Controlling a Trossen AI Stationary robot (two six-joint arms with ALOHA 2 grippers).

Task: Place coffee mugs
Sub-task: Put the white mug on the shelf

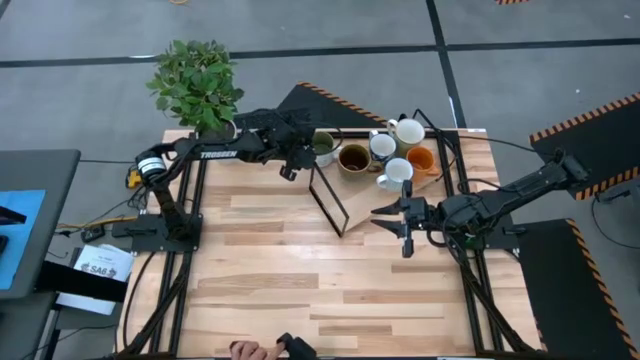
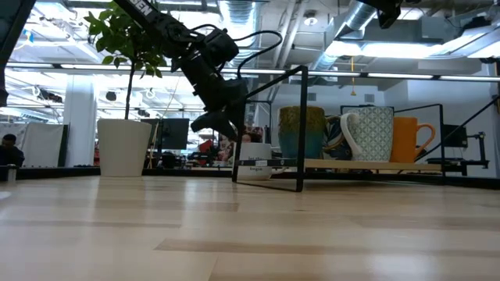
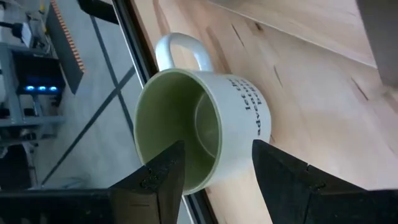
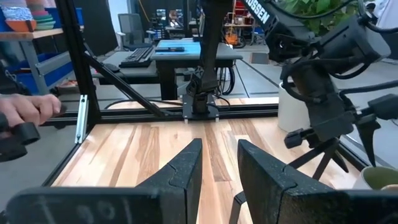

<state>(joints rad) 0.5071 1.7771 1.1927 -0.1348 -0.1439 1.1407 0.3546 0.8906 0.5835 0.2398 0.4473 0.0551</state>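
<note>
The left gripper (image 3: 214, 171) is partly open, holding nothing, one finger on each side of the rim of the pale ceramic mug with green inside (image 3: 199, 127). The mug stands upright just below it at the back edge of the wooden table (image 1: 270, 270), handle pointing away from the fingers. Dark print on its side is tilted but partly readable. The left arm reads "TROSSEN". The right gripper (image 1: 392, 217) waits farther off, fingers apart.

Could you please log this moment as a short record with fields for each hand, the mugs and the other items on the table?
left hand: open, over the green-lined mug at the table's far edge
right hand: open, empty, near the rack
other mugs: brown mug, orange mug, three pale ones, clustered together
plant: far left corner
</note>
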